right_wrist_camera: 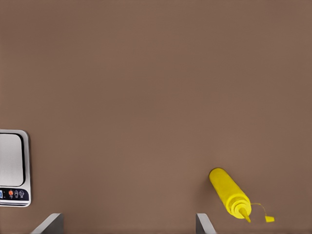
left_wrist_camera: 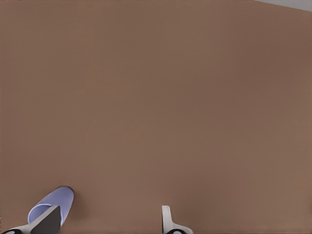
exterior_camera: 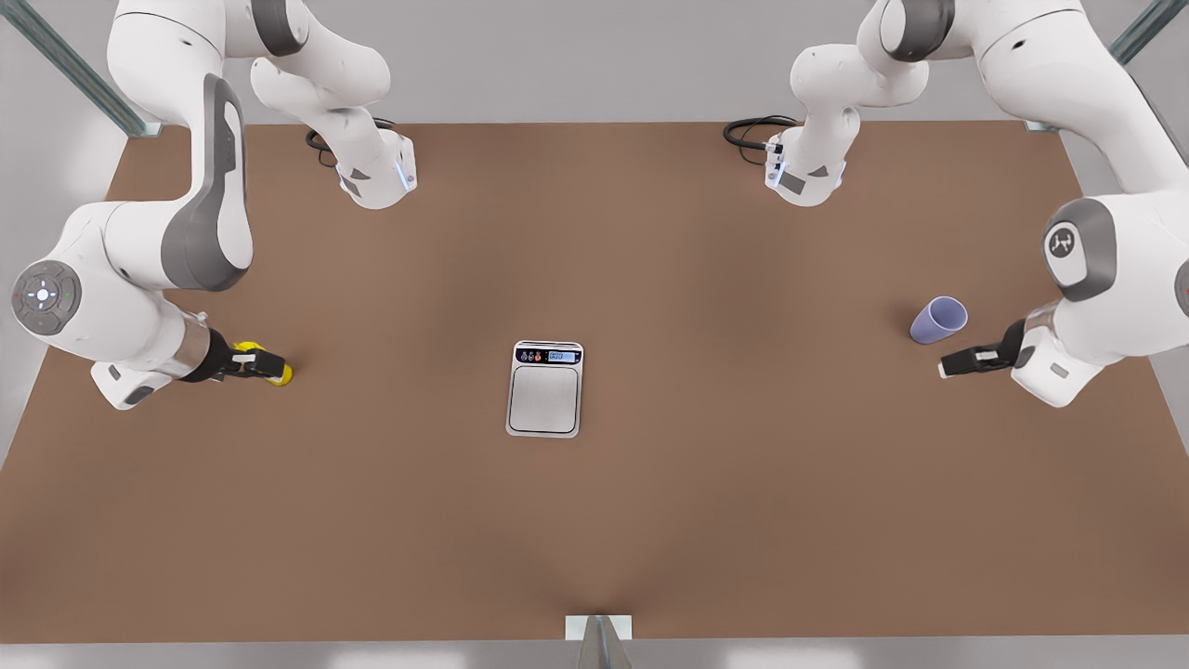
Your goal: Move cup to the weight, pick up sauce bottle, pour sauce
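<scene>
The left tool (exterior_camera: 961, 360) hung low over the counter (exterior_camera: 743, 520) at the front view's right, its fingers spread apart and holding nothing. The cup (exterior_camera: 938, 320) seemed to stand upright just beside it. In the left wrist view, the cup (left_wrist_camera: 51, 204) sat against one finger (left_wrist_camera: 48, 220) rather than in the gap of the tool (left_wrist_camera: 107, 210).

The right tool (exterior_camera: 255, 364) was at the front view's left, low over the bottle (exterior_camera: 279, 374). It too was released. The right wrist view showed the bottle (right_wrist_camera: 228, 191) lying flat, just outside one finger (right_wrist_camera: 204, 223) of the tool (right_wrist_camera: 126, 217), with its nozzle pointing away from the scale (right_wrist_camera: 13, 168).

The scale (exterior_camera: 545, 388) lay mid-counter, well apart from both things, with its platform bare. No step looked done.

Risks, as I judged them:
- Closing the left tool where it stood would probably catch only the cup's wall, or shove it aside, since the cup was off the tool's centre. A tapered cup standing upright could also tip over.
- The cup would need to be kept upright on the platform. A grip across the body might set it down crooked and let it topple.
- The right tool, offset from the bottle, might nudge the round body and send it rolling.
- A hard squeeze could push sauce out early.
</scene>
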Tool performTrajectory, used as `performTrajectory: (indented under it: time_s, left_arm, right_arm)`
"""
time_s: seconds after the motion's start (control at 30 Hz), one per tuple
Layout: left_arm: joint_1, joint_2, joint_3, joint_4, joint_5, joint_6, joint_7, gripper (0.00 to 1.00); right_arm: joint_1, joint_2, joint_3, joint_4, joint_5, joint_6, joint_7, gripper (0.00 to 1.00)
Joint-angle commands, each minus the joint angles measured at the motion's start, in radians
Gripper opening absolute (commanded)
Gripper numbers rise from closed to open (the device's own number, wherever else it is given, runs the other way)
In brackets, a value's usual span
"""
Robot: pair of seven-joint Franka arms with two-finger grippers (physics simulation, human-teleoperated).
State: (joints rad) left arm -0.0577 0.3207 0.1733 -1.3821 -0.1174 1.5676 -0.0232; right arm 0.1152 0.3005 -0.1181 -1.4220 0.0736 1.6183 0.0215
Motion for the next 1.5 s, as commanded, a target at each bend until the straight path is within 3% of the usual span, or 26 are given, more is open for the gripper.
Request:
performTrajectory:
  time_s: [0.0,0.13,0.43,0.67,0.7,0.77,0.87,1.13,1.3,1.47]
  left_arm:
    - [-0.001,0.0,0.0,0.0,0.001,0.0,0.0,1.0]
    - [-0.001,0.0,0.003,-0.003,0.002,0.011,0.0,1.0]
    - [-0.001,-0.227,0.114,-0.554,0.012,0.374,0.169,1.0]
    - [-0.001,-0.249,0.12,-0.733,0.079,0.532,0.206,1.0]
    - [-0.002,-0.249,0.12,-0.75,0.077,0.545,0.189,0.89]
    - [-0.001,-0.245,0.121,-0.781,0.077,0.574,0.181,1.0]
    - [-0.002,-0.252,0.134,-0.879,0.076,0.672,0.167,1.0]
    - [-0.002,-0.241,0.166,-1.04,0.077,0.842,0.106,0.99]
    - [-0.002,-0.241,0.169,-1.062,0.077,0.882,0.075,0.83]
    - [-0.002,-0.241,0.184,-1.066,0.084,0.873,0.074,0.84]
  right_arm:
    - [0.0,0.0,0.0,0.0,0.0,0.0,0.0,1.0]
    - [0.0,0.003,0.0,-0.003,-0.003,0.008,-0.002,1.0]
    - [-0.002,0.002,0.0,-0.026,-0.003,0.012,-0.015,1.0]
    - [0.004,-0.012,0.0,-0.1,-0.006,0.058,-0.143,1.0]
    - [0.008,-0.017,0.0,-0.104,-0.011,0.061,-0.146,1.0]
    - [0.006,-0.026,0.0,-0.12,-0.012,0.061,-0.164,1.0]
    - [0.004,-0.031,0.0,-0.141,-0.012,0.061,-0.192,1.0]
    - [-0.107,-0.031,0.0,-0.164,-0.006,0.061,-0.535,1.0]
    - [-0.296,-0.003,0.002,-0.189,0.043,0.058,-1.014,1.0]
    - [-0.537,0.04,0.002,-0.313,0.278,0.058,-1.549,1.0]
